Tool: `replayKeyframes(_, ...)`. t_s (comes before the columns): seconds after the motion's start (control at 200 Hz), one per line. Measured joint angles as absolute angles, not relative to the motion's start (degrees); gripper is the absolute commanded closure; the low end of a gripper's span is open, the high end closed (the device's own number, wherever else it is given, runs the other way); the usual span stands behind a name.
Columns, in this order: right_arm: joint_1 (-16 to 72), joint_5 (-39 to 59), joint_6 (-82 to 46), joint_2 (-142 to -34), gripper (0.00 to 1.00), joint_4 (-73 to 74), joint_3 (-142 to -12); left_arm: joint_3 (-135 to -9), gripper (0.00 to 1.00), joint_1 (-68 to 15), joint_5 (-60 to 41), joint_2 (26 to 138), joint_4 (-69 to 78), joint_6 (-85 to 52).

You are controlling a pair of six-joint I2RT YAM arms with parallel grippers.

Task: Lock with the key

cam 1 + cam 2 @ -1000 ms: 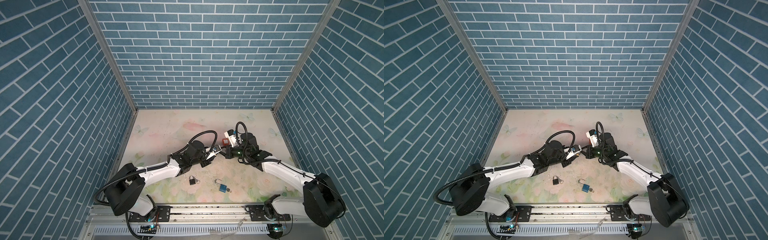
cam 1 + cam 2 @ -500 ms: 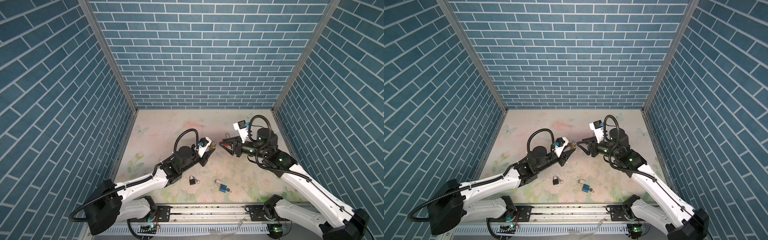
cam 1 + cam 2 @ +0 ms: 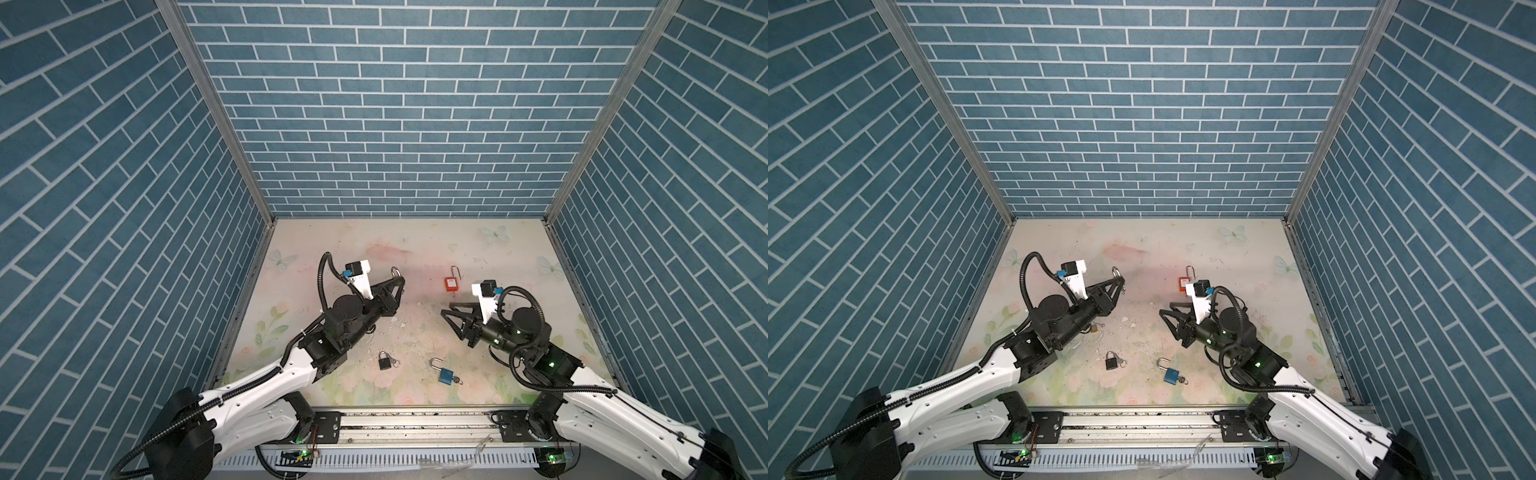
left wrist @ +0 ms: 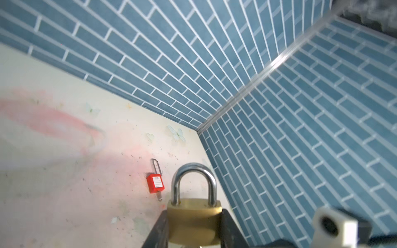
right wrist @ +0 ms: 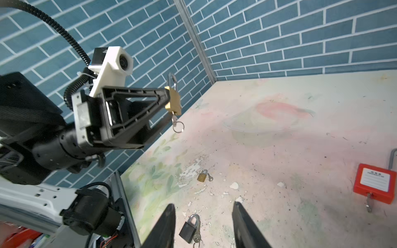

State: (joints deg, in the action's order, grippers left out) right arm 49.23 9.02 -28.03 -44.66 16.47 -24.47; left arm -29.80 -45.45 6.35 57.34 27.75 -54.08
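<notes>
My left gripper [image 4: 194, 211] is shut on a brass padlock [image 4: 194, 221] by its body, held in the air over the table's left half. The steel shackle sits with both legs in the body. In the right wrist view the brass padlock [image 5: 173, 101] has a key [image 5: 174, 118] with a ring hanging from its underside. In both top views only the shackle [image 3: 395, 273] [image 3: 1116, 272] shows past the left gripper [image 3: 399, 283] [image 3: 1119, 285]. My right gripper [image 3: 446, 309] [image 3: 1166, 309] [image 5: 203, 205] is open and empty, well to the right of the lock.
A red padlock [image 3: 451, 284] [image 4: 155, 184] with its key lies on the floral table behind the right gripper. A black padlock [image 3: 384, 360] [image 5: 189, 229] and a blue padlock [image 3: 445, 375] lie near the front. A small brass padlock [image 5: 202, 176] lies under the left arm.
The two grippers, which met at the middle, have parted. My right gripper has opened and risen toward the front. My left gripper has pulled back to the left, still holding the brass padlock.
</notes>
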Motion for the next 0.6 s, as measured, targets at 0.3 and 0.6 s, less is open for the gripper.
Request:
replayKeyframes(0.3, 59.8, -3.8, -25.7, -63.1, 0.59, 29.2, -30.5, -21.6, 0.97, -42.6, 6.3, 56.4, 28.4, -81.7)
replayKeyframes(0.6, 61.1, -5.6, -25.2, -74.4, 0.65, 33.9, -37.6, -19.6, 0.97, -41.9, 6.2, 56.5, 31.1, -92.4)
